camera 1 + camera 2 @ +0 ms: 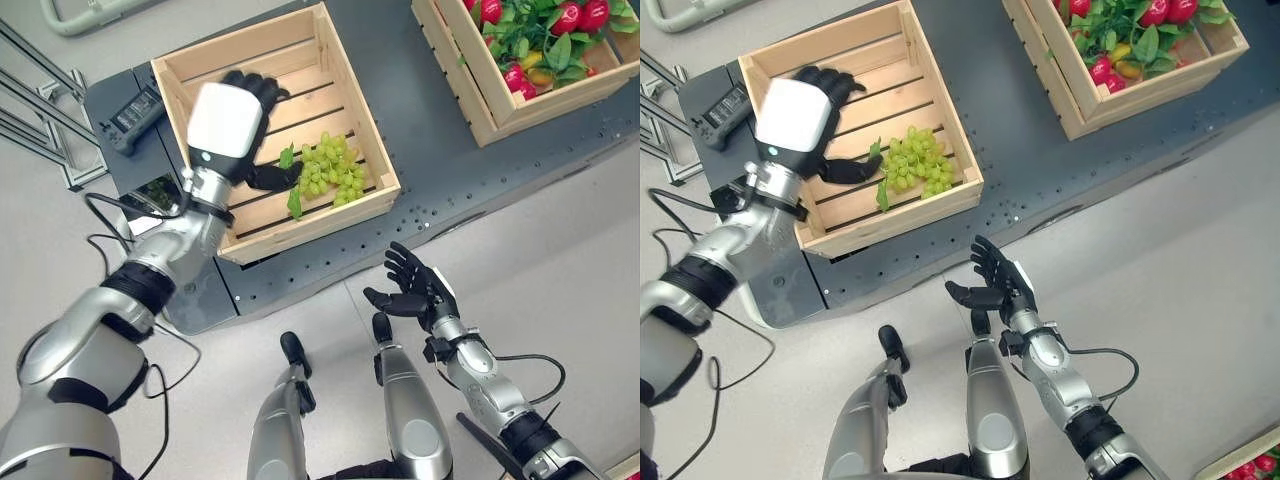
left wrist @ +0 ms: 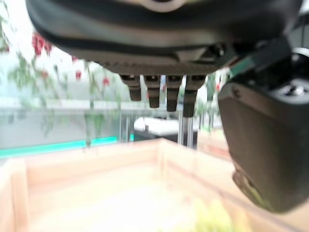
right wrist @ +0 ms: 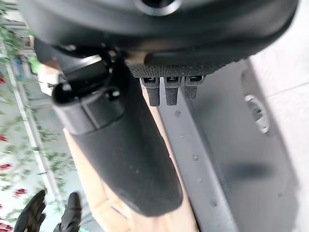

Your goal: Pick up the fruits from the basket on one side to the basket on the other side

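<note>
At upper left, the left hand (image 1: 240, 112) hovers spread-fingered over the wooden basket (image 1: 358, 110), thumb beside the green grapes (image 1: 333, 168); the right hand (image 1: 418, 290) is open.

The left hand (image 1: 230, 120) is dark, with a rounded white cover over its back and a black thumb beside its row of black fingers. Just behind the hand sits a ribbed silver wrist ring, then the silver-grey left arm (image 1: 150, 270), banded black at the joints. The right hand (image 1: 415, 290) is dark with a white cover on its back, its palm finely textured. Behind it, the right arm (image 1: 490, 385) is the same silver-grey with black bands.
</note>
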